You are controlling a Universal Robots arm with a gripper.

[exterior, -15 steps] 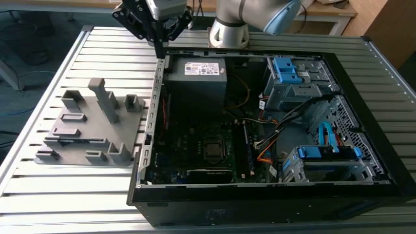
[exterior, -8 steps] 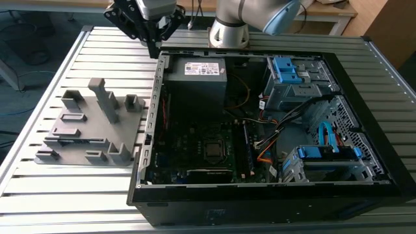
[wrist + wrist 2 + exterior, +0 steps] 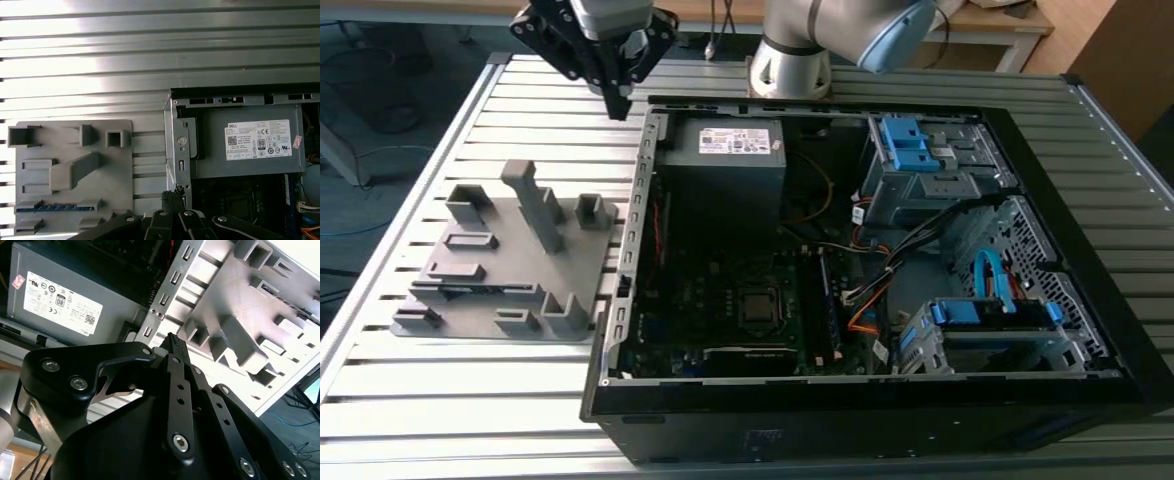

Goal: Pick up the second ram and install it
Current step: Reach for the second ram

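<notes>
Table: a slatted metal tabletop (image 3: 467, 390) is being seen spread out beneath the gripper (image 3: 616, 104).
Light: the slats (image 3: 100, 60) are being washed by a bright glare.
Floor: a dark floor (image 3: 380, 40) strewn with loose cables (image 3: 380, 105) is being shown past the table's edge, to the exterior view's left of the gripper.
Furniture: a pale wooden desk (image 3: 994, 22) is being glimpsed behind the gripper, and a brown wooden panel (image 3: 1121, 60) is being shown well apart from it, at the exterior view's right.

Black gripper (image 3: 173, 341) up close, fingertips together, nothing between them. Beyond it: grey power supply (image 3: 115, 285) with white label (image 3: 57, 302), slotted metal case edge (image 3: 172, 282), grey plastic fixture (image 3: 225, 287) with upright ribs.
</notes>
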